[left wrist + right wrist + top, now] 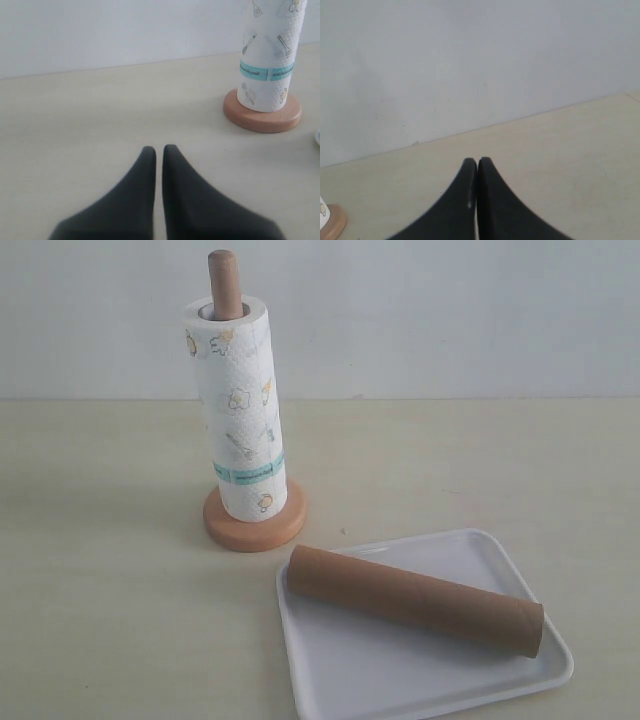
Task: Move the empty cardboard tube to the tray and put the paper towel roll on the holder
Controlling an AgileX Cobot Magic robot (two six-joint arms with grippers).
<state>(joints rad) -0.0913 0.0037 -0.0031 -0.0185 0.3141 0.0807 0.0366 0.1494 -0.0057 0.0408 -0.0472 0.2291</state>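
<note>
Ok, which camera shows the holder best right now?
Exterior view: the holder shows from disc base to dowel tip, the paper towel roll on it. Left wrist view catches only the base and lower roll; right wrist view, a sliver of base.

All three views are lit brightly and evenly by soft, diffuse light. In the exterior view a faint grey shadow is cast on the tray (340, 680) beneath the cardboard tube (415, 598), and a mild sheen is shown along its rim. Colours are rendered pale and slightly washed out. In the wrist views the dark fingers of the left gripper (159, 150) and the right gripper (478, 161) are shown soft-edged (plainly out of focus), while the paper towel roll (270, 60) is rendered fairly sharp.
</note>
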